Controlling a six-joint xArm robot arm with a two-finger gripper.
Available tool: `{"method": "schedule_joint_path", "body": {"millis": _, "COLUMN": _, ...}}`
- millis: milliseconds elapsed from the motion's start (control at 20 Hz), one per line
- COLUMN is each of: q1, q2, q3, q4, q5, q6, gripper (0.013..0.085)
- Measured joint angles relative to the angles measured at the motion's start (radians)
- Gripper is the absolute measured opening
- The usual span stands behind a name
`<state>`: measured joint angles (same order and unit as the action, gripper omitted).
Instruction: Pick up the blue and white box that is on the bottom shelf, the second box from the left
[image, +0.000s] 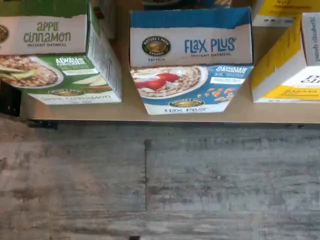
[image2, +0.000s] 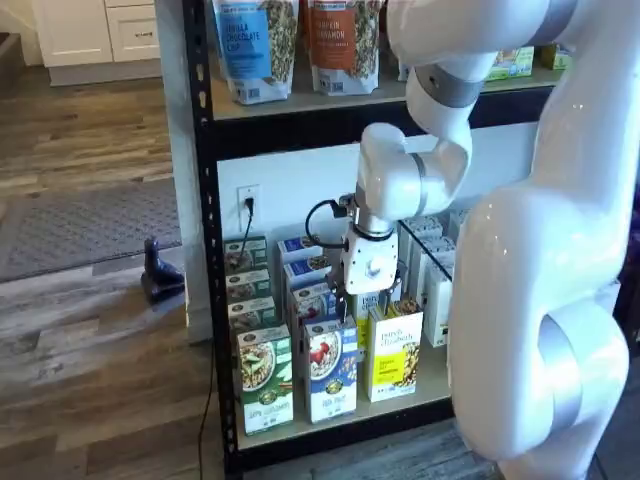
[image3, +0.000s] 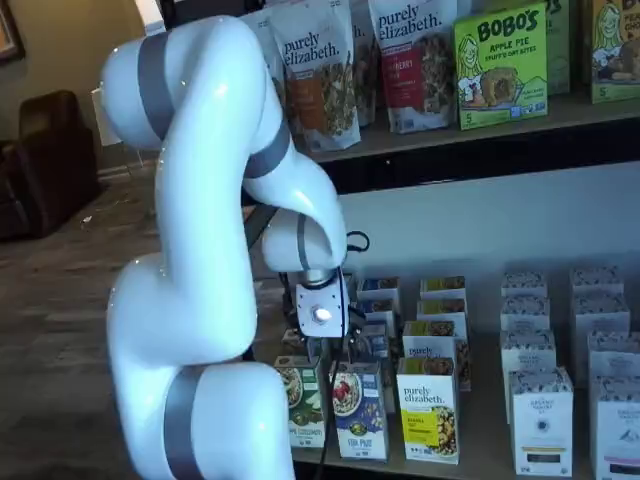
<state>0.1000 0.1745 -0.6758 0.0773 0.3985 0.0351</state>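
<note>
The blue and white box (image: 190, 60) reads "Flax Plus" and stands upright on the bottom shelf (image: 131, 109), seen from above in the wrist view. In both shelf views it (image2: 331, 372) (image3: 358, 408) heads a row between a green-and-white carton (image2: 265, 380) and a yellow carton (image2: 395, 352). My gripper (image3: 333, 352) hangs just above and in front of that row, its black fingers apart with nothing between them. From the other side the gripper (image2: 343, 300) shows mostly as a white body, with the fingers dark against the boxes.
Several white cartons (image3: 540, 420) stand further right on the same shelf. A black upper shelf beam (image2: 300, 125) carries granola bags. A black upright (image2: 205, 300) frames the left side. Grey wood floor (image: 160, 180) lies in front of the shelf edge.
</note>
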Motion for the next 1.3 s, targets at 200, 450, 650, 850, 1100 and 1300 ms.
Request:
{"method": "schedule_joint_path", "body": {"millis": 200, "q1": -0.007, "q2": 0.058, "q3": -0.031, "q4": 0.05, "q5": -0.026, "q6": -0.054, "gripper": 0.085}}
{"method": "schedule_joint_path", "body": {"millis": 450, "q1": -0.009, "q2": 0.114, "q3": -0.075, "q4": 0.066, "q5": -0.041, "q6": -0.073, "gripper": 0.085}}
{"method": "schedule_joint_path", "body": {"millis": 650, "q1": -0.004, "q2": 0.151, "q3": -0.113, "q4": 0.047, "q5": -0.047, "q6": -0.05, "gripper": 0.085}}
{"method": "schedule_joint_path", "body": {"millis": 850, "q1": 0.0, "q2": 0.192, "q3": -0.149, "q4": -0.001, "q5": -0.052, "q6": -0.001, "gripper": 0.085}}
{"method": "schedule_joint_path", "body": {"millis": 1100, "q1": 0.012, "q2": 0.254, "q3": -0.196, "q4": -0.001, "q5": -0.064, "q6": 0.009, "gripper": 0.085}}
{"method": "schedule_joint_path", "body": {"millis": 1300, "q1": 0.02, "q2": 0.305, "q3": -0.25, "q4": 0.015, "q5": -0.055, "q6": 0.003, "gripper": 0.085}}
